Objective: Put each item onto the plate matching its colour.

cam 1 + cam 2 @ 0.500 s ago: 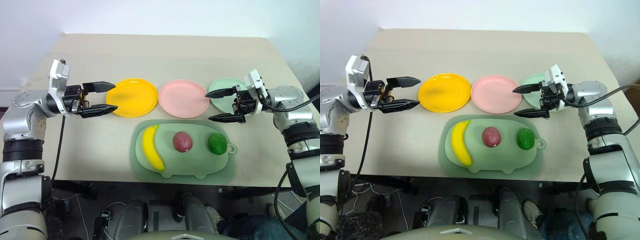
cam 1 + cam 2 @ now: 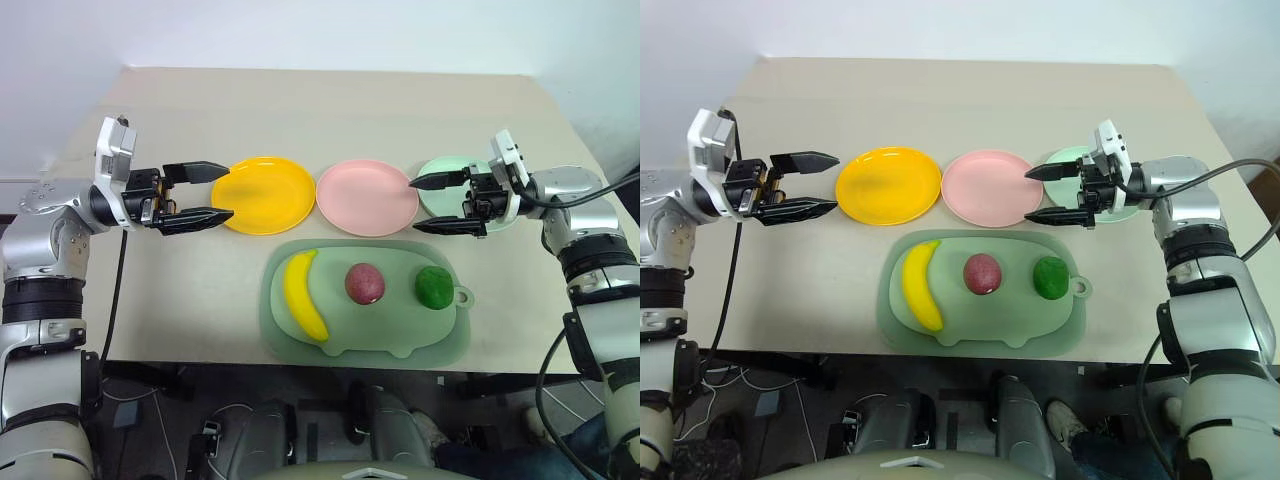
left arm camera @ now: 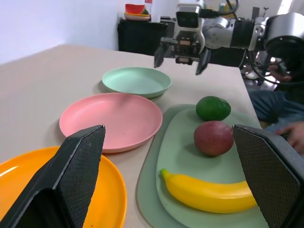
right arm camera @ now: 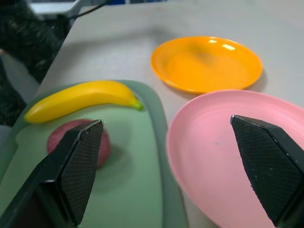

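The items sit in a row on the pale green pig-shaped mat (image 2: 366, 340) at the near edge of the counter (image 2: 330, 110): the yellow banana (image 2: 304, 295) on the left, the dark red-purple fruit (image 2: 365, 283) in the middle, the green lime-like fruit (image 2: 434, 286) on the right. None is on a plate yet. Just beyond the mat run the three plates, the orange-yellow plate (image 2: 265, 194) on the left, the pink plate (image 2: 367, 197) in the middle, the mint green plate (image 2: 452, 186) on the right. The left hand (image 2: 212, 193) hovers by the orange-yellow plate's left rim, fingers spread and holding nothing. The right hand (image 2: 430, 203) hangs over the mint green plate, fingers likewise spread and empty, perhaps slightly above the rim.
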Robot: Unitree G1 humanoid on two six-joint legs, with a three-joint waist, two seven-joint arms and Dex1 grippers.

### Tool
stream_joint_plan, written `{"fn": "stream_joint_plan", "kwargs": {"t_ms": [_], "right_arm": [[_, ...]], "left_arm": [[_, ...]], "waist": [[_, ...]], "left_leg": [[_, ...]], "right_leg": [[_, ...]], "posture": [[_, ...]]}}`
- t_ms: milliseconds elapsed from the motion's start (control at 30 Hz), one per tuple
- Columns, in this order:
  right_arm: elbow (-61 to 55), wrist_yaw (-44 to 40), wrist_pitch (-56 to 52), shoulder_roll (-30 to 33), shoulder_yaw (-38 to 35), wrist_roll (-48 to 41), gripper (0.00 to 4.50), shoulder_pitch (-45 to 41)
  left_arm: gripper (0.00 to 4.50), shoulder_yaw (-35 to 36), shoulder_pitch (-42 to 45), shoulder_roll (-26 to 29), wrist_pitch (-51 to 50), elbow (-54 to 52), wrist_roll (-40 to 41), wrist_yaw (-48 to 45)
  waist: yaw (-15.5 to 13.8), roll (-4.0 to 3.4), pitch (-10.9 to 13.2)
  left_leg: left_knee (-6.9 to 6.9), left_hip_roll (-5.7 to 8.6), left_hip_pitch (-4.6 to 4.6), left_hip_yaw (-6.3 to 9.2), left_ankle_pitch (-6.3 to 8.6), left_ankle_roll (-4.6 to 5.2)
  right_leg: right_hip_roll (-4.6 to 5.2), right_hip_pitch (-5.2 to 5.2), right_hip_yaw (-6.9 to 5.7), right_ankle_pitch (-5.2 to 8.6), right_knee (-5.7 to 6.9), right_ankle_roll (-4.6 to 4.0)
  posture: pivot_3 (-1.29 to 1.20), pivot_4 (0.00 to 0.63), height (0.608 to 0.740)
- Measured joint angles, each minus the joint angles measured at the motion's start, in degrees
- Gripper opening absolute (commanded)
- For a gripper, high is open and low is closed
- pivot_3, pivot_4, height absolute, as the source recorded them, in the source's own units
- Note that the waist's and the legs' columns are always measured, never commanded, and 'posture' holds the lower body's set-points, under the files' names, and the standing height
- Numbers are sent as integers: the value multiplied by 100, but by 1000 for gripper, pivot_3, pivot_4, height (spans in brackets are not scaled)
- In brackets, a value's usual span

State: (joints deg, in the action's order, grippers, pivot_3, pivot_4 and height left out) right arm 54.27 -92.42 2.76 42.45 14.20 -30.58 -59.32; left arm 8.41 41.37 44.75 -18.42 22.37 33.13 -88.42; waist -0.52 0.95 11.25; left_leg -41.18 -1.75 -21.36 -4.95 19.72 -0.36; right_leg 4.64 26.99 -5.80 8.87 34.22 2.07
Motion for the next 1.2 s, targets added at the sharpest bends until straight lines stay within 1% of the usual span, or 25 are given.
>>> {"fn": "stream_joint_plan", "kwargs": {"t_ms": [333, 567, 733, 833, 933, 1033, 1200], "right_arm": [[-93, 2, -156, -22, -348, 94, 4500, 49], [-241, 0, -251, 13, -351, 66, 4500, 204], [-178, -2, -488, 11, -361, 210, 4500, 158], [-102, 1, -843, 15, -412, 265, 4500, 19], [-95, 0, -934, 13, -542, 301, 4500, -3], [126, 42, -791, -29, -754, 526, 4500, -122], [349, 152, -597, -84, -1043, 840, 4500, -172]], "left_arm": [[4460, -20, 41, 1, -49, 84, -4, -134], [4460, -62, 165, 12, -102, 133, -14, -263], [4460, -61, 164, -47, -85, 138, -19, -205], [4460, -61, 160, -52, -99, 120, -17, -172], [4460, -62, 136, -46, -175, 86, 2, -211], [4460, -124, -42, 23, -285, -117, 147, -329], [4460, -348, -333, 336, -380, -451, 622, -387]], "waist": [[1, 0, 0], [14, -1, 0], [16, -1, 0], [20, -1, 1], [18, -1, 1], [29, -1, 1], [41, -1, 1]], "left_leg": [[0, 0, 0, 0, 0, 0], [0, 0, 1, -1, 0, 0], [0, 0, 0, -1, 0, 0], [1, 0, 0, 0, 0, 0], [1, 0, -1, -1, 0, 0], [3, 0, 0, -1, 0, 0], [4, -1, 0, 1, 0, 0]], "right_leg": [[0, 0, 0, 0, 0, 0], [0, 0, 0, 0, 0, 0], [0, 0, 0, 0, 0, 0], [0, 1, 0, 0, 0, 0], [0, 1, 0, 0, 0, 0], [0, 1, 0, 0, 0, 0], [0, 2, 2, 0, 0, 0]], "posture": [[0, 150, 740], [0, 150, 740], [0, 150, 740], [0, 150, 740], [0, 150, 740], [0, 150, 740], [0, 150, 740]]}}
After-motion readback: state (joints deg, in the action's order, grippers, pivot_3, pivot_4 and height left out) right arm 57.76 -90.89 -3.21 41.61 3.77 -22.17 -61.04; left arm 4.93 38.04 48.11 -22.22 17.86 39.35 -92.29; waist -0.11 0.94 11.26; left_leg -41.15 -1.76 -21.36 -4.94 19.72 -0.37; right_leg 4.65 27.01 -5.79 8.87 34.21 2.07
